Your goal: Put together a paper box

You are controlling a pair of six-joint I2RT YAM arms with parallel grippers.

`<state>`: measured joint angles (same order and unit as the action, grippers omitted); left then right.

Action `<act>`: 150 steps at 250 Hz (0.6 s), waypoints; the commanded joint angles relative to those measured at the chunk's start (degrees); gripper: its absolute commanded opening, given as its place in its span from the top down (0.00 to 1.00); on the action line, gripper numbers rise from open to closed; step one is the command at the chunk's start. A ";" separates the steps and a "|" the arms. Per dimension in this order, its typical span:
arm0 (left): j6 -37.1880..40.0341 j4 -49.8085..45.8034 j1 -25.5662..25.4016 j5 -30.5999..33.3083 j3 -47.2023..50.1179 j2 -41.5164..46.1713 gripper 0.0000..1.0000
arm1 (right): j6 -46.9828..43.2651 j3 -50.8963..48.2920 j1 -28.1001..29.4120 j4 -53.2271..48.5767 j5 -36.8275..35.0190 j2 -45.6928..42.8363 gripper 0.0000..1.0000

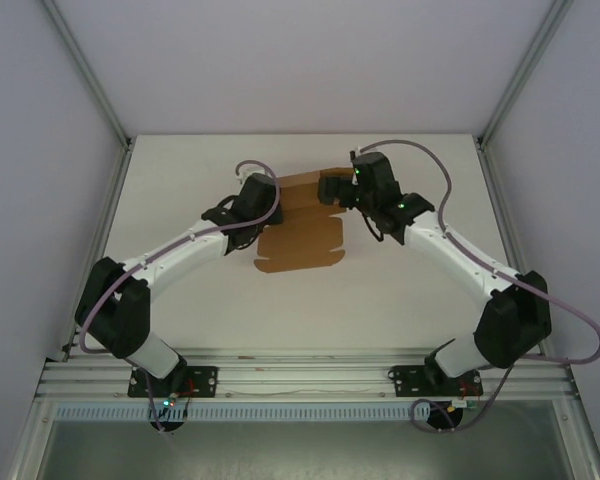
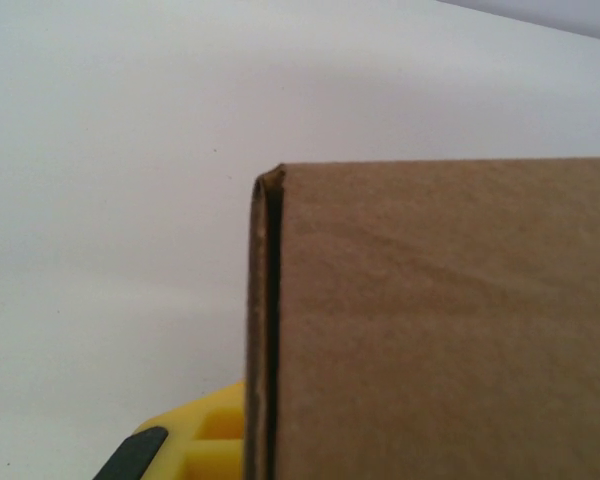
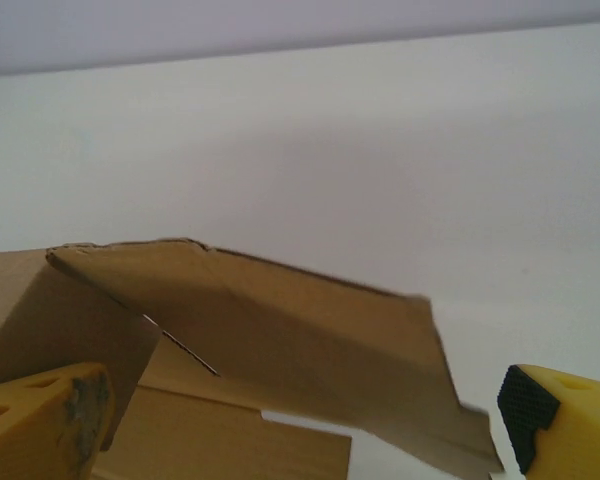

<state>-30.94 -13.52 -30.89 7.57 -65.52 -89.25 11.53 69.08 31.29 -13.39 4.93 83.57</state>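
White table (image 1: pixel 310 320) under paper box (image 1: pixel 300 245), right fingers (image 3: pixel 565 425) wide around flap (image 3: pixel 280 340), left fingers (image 2: pixel 195 445) unclear

place: robot lab cell | evidence: aluminium rail (image 1: pixel 300 372), white enclosure walls (image 1: pixel 40 150), white table (image 1: pixel 400 300)

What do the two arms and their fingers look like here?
Both the left arm and right arm have white tubular links, bulky black joint housings and a looping lilac cable. Small green lights glow on the right wrist. The fingers are yellow plastic with black textured pads.
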 commanded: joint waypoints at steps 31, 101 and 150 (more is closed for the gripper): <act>-1.94 4.78 -1.19 -4.30 0.79 2.93 1.00 | 1.30 -8.99 0.24 14.01 2.49 -8.67 0.00; -1.85 3.15 -1.02 -0.72 0.71 4.78 1.00 | 5.41 -17.27 -6.82 -5.27 2.31 -21.67 0.00; -1.58 3.37 -0.98 -0.70 1.27 5.58 1.00 | 3.74 -21.68 -7.00 -7.54 3.49 -24.40 0.00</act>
<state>-32.10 -11.20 -31.88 5.48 -65.04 -85.19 15.40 48.60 24.12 -17.15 7.33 58.96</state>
